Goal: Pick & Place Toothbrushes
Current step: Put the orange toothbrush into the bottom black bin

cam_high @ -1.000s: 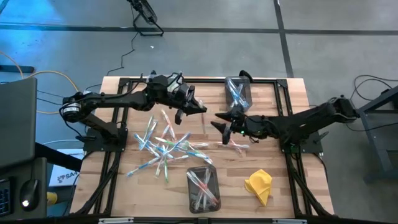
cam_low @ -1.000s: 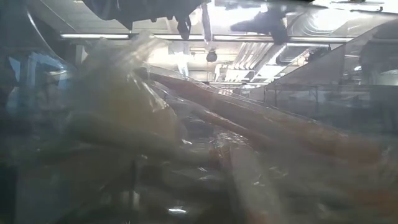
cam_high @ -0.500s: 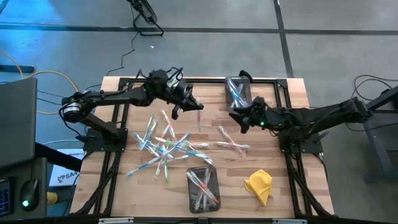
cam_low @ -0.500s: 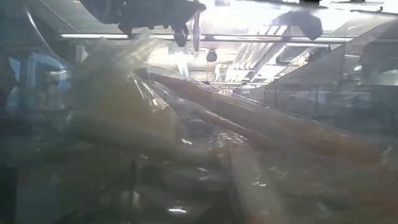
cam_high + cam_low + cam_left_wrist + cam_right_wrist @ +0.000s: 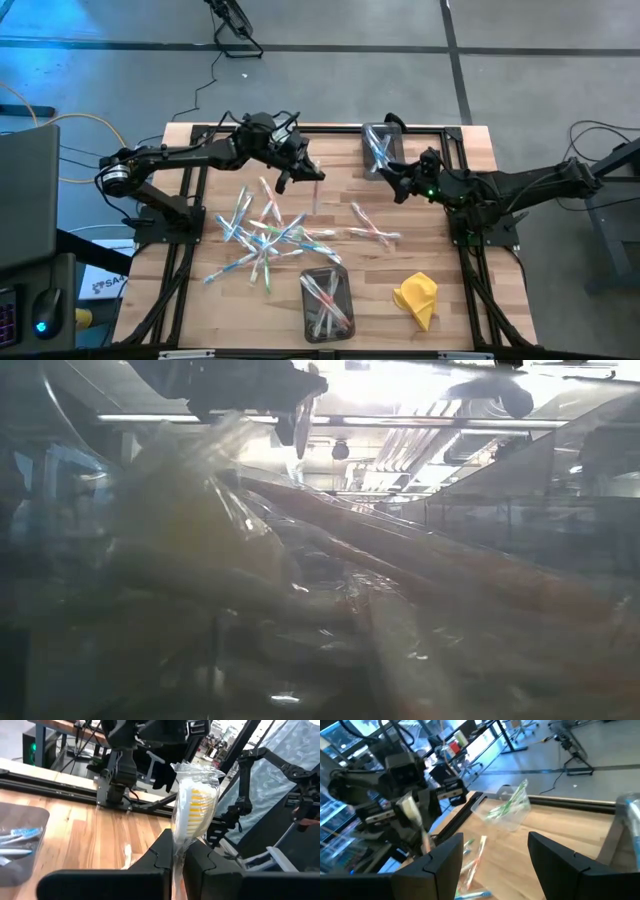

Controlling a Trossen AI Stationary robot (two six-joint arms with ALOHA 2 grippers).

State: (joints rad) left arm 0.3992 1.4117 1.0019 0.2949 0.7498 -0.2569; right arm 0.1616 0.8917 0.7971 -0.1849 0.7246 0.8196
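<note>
A wrapped toothbrush (image 5: 192, 807) with yellow-and-white bristles stands upright between the fingers of the left hand (image 5: 178, 856), which is clenched on its handle; in the high view that same hand (image 5: 300, 172) sits above the centre of the frame, over the upper part of the wooden desk (image 5: 210, 215), with the thin white stick hanging below it. Below and left of it a loose heap of toothbrushes (image 5: 268, 232) in clear wrappers, with green, blue and pink accents, lies scattered across the middle of the desk, and a couple more toothbrushes (image 5: 372, 233) lie just right of centre. A clear plastic bin (image 5: 327, 303) at the lower centre holds several brushes, and a second bin (image 5: 382, 147) at the upper centre-right holds a few as well. The right hand (image 5: 396, 178) hovers just below that upper bin, its fingers (image 5: 559, 862) spread apart and holding nothing. A crumpled yellow cloth (image 5: 417, 297) rests at the lower right of the desk. In the low view the frame is mostly filled by blurred clear wrapping close to the lens, with the left hand (image 5: 297, 408) a dark shape at the top.
</note>
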